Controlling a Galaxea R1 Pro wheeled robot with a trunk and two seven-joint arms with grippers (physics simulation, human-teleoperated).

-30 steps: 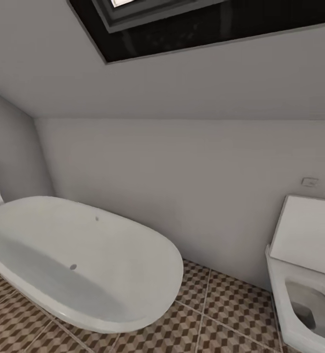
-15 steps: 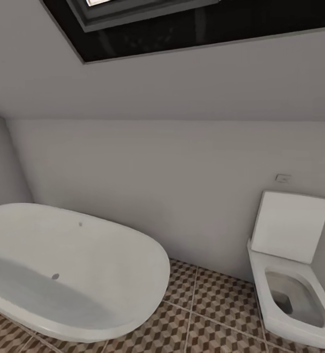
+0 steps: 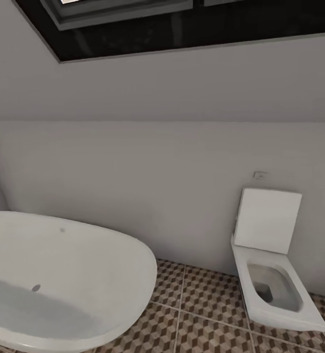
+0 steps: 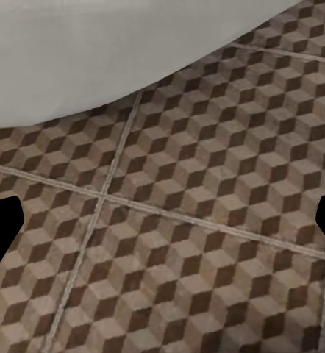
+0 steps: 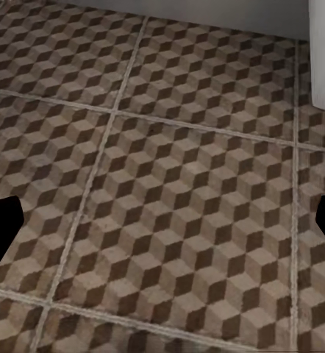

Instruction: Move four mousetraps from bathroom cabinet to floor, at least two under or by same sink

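Now | L hand (image 4: 162, 220) & R hand (image 5: 162, 220) tips apart over bathroom floor (image 4: 206, 220) | bathtub (image 3: 59, 274), toilet (image 3: 270, 274)

The tub (image 3: 59, 279) runs off my head view's left and bottom edges. My left fingers (image 4: 1, 235) and right fingers (image 5: 1, 232) show only as black tips at the frame edges. Above the tub, the dark window (image 3: 182, 24) is cropped at the top.

Our 2 grippers, spread wide above the bathroom floor (image 4: 206, 243)

Our left gripper (image 4: 162, 220) and right gripper (image 5: 162, 220) each show 2 dark fingertips far apart, nothing between them, both well clear of the tiles.
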